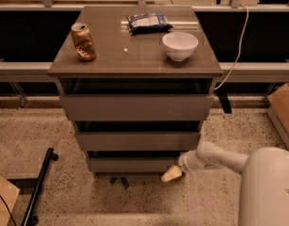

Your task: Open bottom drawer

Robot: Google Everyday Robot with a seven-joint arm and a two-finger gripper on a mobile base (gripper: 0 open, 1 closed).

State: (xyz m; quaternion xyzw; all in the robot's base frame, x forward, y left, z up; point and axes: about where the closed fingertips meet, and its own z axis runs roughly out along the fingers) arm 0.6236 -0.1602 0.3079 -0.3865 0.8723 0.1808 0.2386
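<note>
Slippage is the likeliest failure. The cabinet [134, 108] has flat, handle-less fronts, so a pull could lose its hold, or drag the whole cabinet and upset the bowl [180, 45] and can [83, 41] on the counter [134, 60]. The bottom drawer [130, 165], lowest of three and just above the floor, looks shut. The gripper [172, 174] sits at its lower right corner, touching or just beside the front; I cannot tell whether the jaws are open or closed.

Legible text: none on the can [83, 41] or packet [148, 21]. Claw [172, 174] sits at the bottom drawer [132, 164], 4 o'clock corner.
</note>
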